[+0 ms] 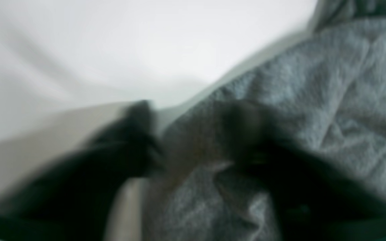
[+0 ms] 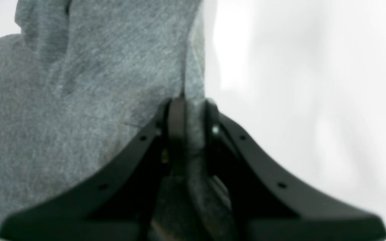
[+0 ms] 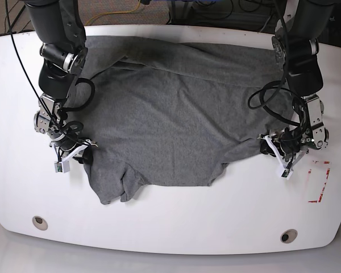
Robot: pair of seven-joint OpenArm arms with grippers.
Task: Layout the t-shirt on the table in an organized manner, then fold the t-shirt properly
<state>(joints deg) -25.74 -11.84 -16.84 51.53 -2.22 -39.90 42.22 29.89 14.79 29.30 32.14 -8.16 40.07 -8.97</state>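
The t-shirt lay spread on the table, near hem rumpled. The right gripper was clenched on a fold at the shirt's left edge. The left gripper straddled the right edge; its blurred jaws could not be judged. Uneven pulling could have bunched the cloth.

A robotics lab or test bench is showing here. Two black robot arms are reaching in from the upper corners of the base view over a glossy white table, with loose black cables trailing off them. Red tape marks are sitting at the lower right, and a yellow cable is lying on grey carpet along the top edge.
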